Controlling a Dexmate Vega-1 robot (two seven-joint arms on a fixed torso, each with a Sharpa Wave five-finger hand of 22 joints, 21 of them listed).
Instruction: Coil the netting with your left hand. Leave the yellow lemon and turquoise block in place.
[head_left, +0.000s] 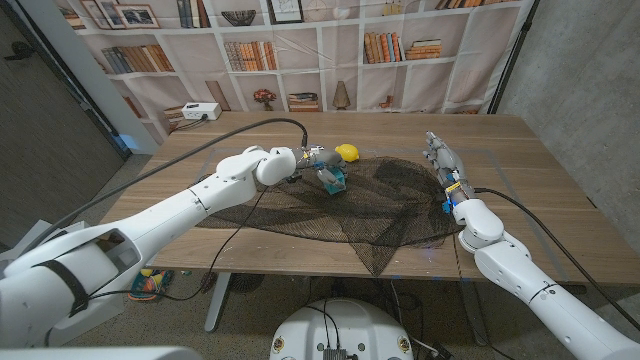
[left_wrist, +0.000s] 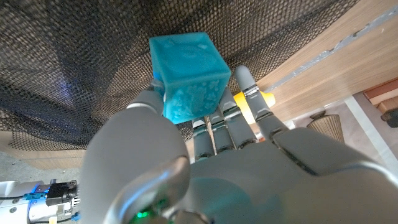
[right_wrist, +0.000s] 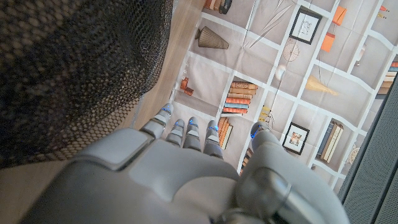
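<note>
The black netting lies spread over the middle of the wooden table, one corner hanging over the front edge. My left hand is above the netting's far edge and pinches the turquoise block between thumb and fingers. In the left wrist view the block sits at the fingertips of that hand, over the mesh. The yellow lemon lies just behind the hand, and a sliver of the lemon shows past the fingers. My right hand stands at the netting's right edge with its fingers extended and holds nothing; the right wrist view shows this hand beside the mesh.
A white box stands at the table's back left corner. A black cable arcs over the left arm. A bookshelf backdrop rises behind the table. Bare wood lies to the right of my right hand.
</note>
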